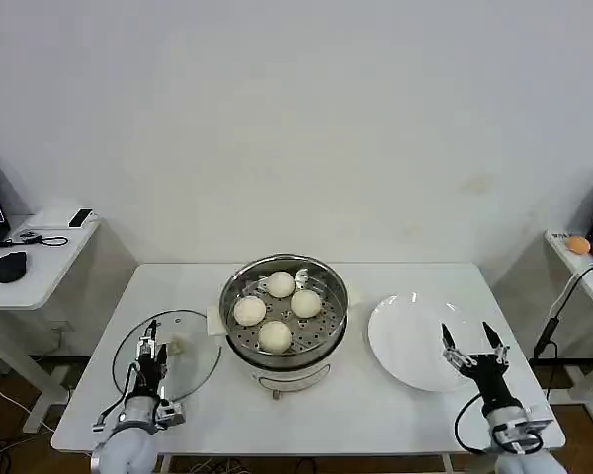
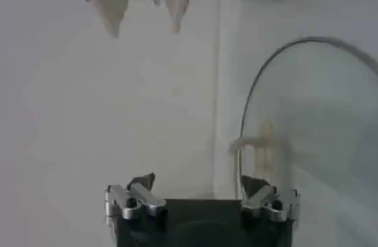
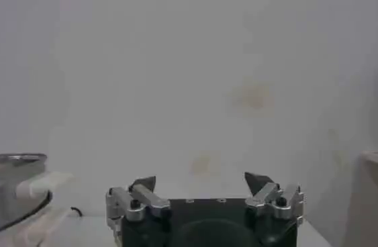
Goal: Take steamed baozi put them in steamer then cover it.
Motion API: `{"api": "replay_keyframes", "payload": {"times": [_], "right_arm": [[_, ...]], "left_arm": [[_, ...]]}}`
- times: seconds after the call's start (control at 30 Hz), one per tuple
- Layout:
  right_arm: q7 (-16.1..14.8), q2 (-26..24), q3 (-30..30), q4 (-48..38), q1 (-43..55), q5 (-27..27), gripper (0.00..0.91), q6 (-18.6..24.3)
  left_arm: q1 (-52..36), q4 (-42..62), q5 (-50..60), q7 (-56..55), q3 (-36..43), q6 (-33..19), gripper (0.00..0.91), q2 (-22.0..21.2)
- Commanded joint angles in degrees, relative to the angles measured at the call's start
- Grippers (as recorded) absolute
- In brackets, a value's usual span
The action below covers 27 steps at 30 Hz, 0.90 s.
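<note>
The shiny steamer (image 1: 283, 314) stands uncovered at the table's middle, with several cream-white baozi (image 1: 277, 336) on its perforated tray. The glass cover (image 1: 175, 354) lies flat on the table to its left, its pale bar handle (image 2: 262, 142) facing up. My left gripper (image 1: 150, 341) hovers open over the cover's near-left part, holding nothing; its open jaws (image 2: 199, 181) frame the cover's rim (image 2: 323, 127). My right gripper (image 1: 471, 346) is open and holds nothing at the right edge of the white plate, far from the steamer (image 3: 1, 191).
A bare white plate (image 1: 410, 341) lies right of the steamer. Small white side tables flank the work table: the left one (image 1: 40, 262) holds a dark mouse, the right one (image 1: 578, 252) an orange object. A cable (image 1: 558, 306) hangs at the right.
</note>
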Motion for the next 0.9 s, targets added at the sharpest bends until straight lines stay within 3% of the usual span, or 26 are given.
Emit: {"api": "replay_keyframes", "payload": {"times": [0.03,0.47,0.57,0.7,0.8,0.83,0.9], "right_arm": [[-0.06,0.26,0.3,0.07,-0.4,-0.28,0.907,0.15],[-0.12,1.26,0.09,-0.12,-0.82,-1.01,0.907,0.49],[-0.11,1.33,0.14,-0.2,-0.9,-1.2,0.907,0.55],[-0.1,1.32,0.48,-0.07,-0.95,-1.17,0.907,0.44],[-0.1,1.24,0.61,-0.01,-0.99,-1.12,0.907,0.45],[-0.09,1.25,0.64,-0.07,-1.0,-1.12,0.907,0.45],[-0.1,1.22,0.66,-0.14,-1.0,-1.13,0.907,0.48]], "left_arm": [[-2.84,3.67,0.19,0.21,0.26,0.3,0.907,0.14],[-6.1,8.61,-1.72,-3.06,0.7,0.32,0.907,0.41],[-6.69,9.08,-1.93,-2.79,1.01,0.35,0.776,0.2],[-7.56,10.8,-2.58,-3.68,1.16,0.2,0.725,0.03],[-8.24,12.27,-3.15,-4.49,1.1,-0.03,0.484,-0.01],[-8.29,12.55,-3.16,-4.42,1.09,-0.08,0.252,0.0],[-8.27,12.69,-3.18,-4.43,1.13,-0.21,0.0,0.01]]}}
